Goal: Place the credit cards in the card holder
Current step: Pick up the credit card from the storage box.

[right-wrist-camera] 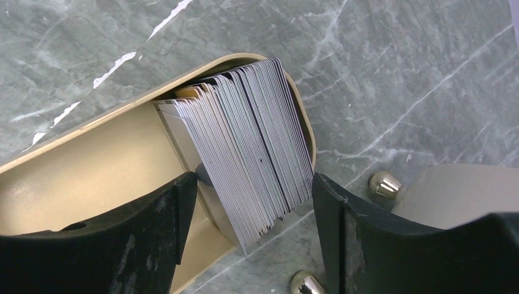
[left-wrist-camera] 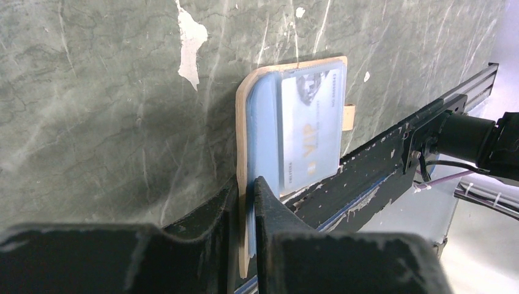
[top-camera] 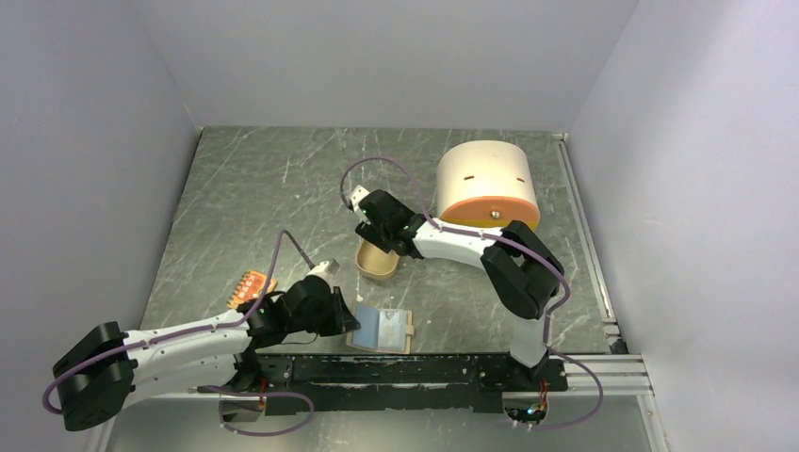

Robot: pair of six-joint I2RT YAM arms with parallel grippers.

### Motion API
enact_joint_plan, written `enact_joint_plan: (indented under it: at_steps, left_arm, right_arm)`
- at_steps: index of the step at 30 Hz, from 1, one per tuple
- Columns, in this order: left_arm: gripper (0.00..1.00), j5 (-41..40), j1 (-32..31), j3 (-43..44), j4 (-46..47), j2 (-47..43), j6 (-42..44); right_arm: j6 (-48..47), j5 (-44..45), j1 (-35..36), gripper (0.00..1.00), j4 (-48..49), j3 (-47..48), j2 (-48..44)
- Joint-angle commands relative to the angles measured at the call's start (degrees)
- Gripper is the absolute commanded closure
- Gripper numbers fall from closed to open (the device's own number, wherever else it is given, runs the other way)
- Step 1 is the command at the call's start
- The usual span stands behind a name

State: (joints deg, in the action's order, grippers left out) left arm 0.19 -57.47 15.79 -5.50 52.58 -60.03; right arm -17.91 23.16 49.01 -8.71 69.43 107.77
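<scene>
Left pincer (left-wrist-camera: 246, 187) is closed on the near edge of the card holder (top-camera: 382, 330), tan cover and blue inner leaf pinched between the fingers. The holder lies open and flat on the bench (top-camera: 254, 188), just beside the black front rail (left-wrist-camera: 379, 159). A pale card (left-wrist-camera: 309, 116) sits in the holder's clear sleeve. Right pincer (right-wrist-camera: 251, 190) is open and hangs over the oval tan tray (right-wrist-camera: 79, 165), one finger on each side of a stack of cards (right-wrist-camera: 257, 147) standing on edge in it; contact cannot be told. The cream box (top-camera: 485, 174) stands behind the tray. The orange dotted piece (top-camera: 252, 285) lies behind the left arm.
</scene>
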Motion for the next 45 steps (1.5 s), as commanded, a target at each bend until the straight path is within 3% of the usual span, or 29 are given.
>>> enact_joint_plan:
  at_steps: [1, 26, 45]
  left_arm:
    - [0.82, -0.68, -0.1, 0.31, -0.7, -0.47, -0.36]
    - [0.83, -1.06, -0.1, -0.55, -1.51, -2.34, -1.11]
    - [0.83, -0.88, -0.1, -0.01, -1.29, -1.04, -1.22]
  right_arm:
    - [-0.57, 3.37, -0.41, 0.3, 0.77, 1.93, -0.63]
    - [2.0, 1.43, -0.31, 0.49, -0.96, 1.97, -3.0]
    - [1.96, 0.24, -0.32, 0.73, -2.65, 2.4, -3.48]
